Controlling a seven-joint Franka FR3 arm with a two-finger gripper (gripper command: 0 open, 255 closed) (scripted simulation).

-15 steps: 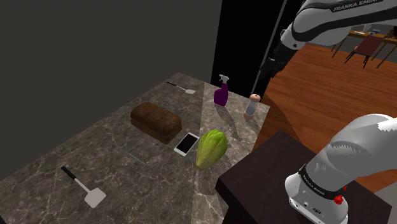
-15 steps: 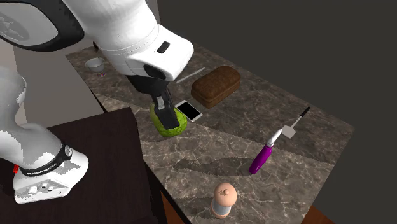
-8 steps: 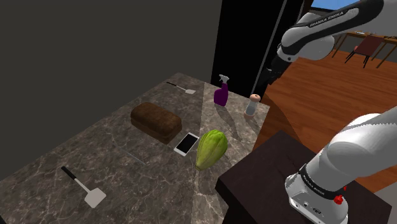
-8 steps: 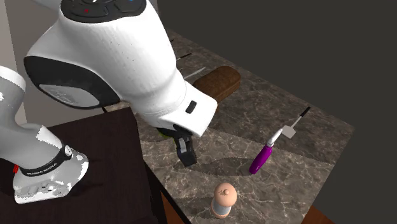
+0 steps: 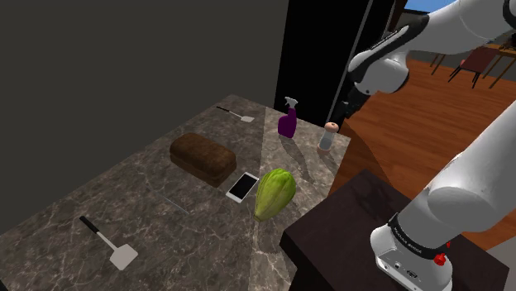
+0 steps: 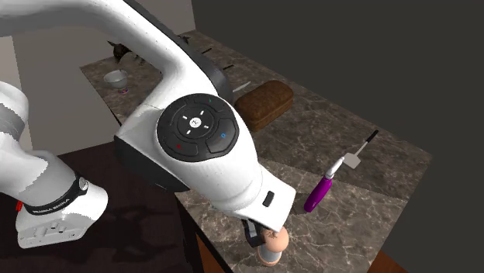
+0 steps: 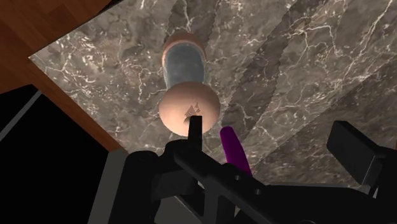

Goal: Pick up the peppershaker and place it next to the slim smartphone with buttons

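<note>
**Ana:** Where is the pepper shaker (image 5: 328, 138)?

**Ben:** It stands up straight on the stone table (image 5: 124, 198), well apart from the brown loaf (image 5: 203, 157). It has a pink-brown round top and a grey middle. The purple spray bottle (image 5: 288, 120) sits about half way from the loaf to it.

**Ana:** And the phone?

**Ben:** The white phone (image 5: 242, 187) lies flat just beside the loaf. A green lettuce (image 5: 274, 193) lies on the side of the phone away from the loaf.

**Ana:** What about the gripper (image 7: 270, 127)?

**Ben:** It hangs right over the shaker, far from the loaf. Its two black fingers (image 7: 351, 147) stand wide apart, and it has nothing in its grip. In the wrist view one finger shows in front of the shaker's round top. I cannot tell if they touch.
</note>
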